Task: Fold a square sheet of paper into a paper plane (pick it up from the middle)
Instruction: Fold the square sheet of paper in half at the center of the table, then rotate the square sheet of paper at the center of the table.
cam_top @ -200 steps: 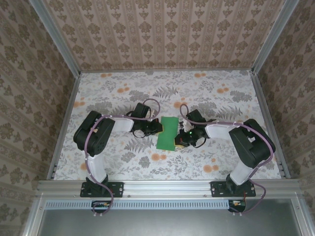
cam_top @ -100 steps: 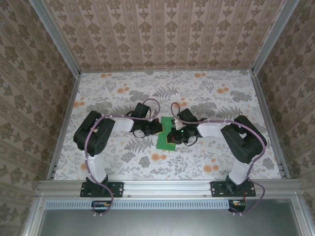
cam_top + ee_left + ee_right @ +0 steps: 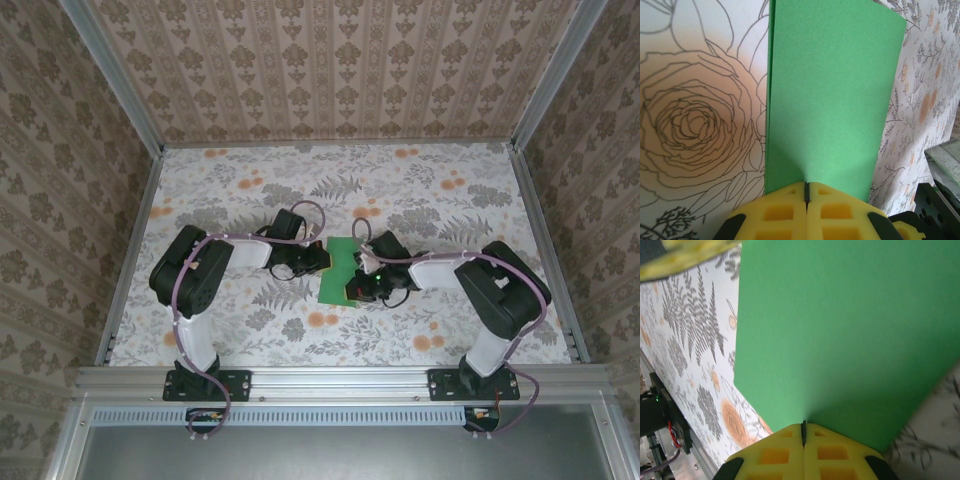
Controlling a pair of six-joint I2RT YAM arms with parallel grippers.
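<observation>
The bright-green sheet of paper (image 3: 337, 272) lies flat on the floral table as a folded rectangle between the two arms; two layers show along its left edge in the left wrist view (image 3: 830, 90). My left gripper (image 3: 322, 262) is shut, and its yellow fingertips rest on the paper's near edge (image 3: 807, 187). My right gripper (image 3: 358, 283) is also shut, with its tips over the paper's right side (image 3: 803, 427). The green surface (image 3: 840, 325) spreads out ahead of the right fingers. I see no paper between either pair of jaws.
A floral tablecloth (image 3: 400, 190) covers the table inside patterned walls. An aluminium rail (image 3: 340, 378) runs along the near edge by the arm bases. The left arm's black link (image 3: 190, 270) and the right arm's link (image 3: 505, 290) flank the paper.
The right gripper swung left onto the paper's right side, then drew back slightly toward that edge. The left gripper and the paper stayed put.
</observation>
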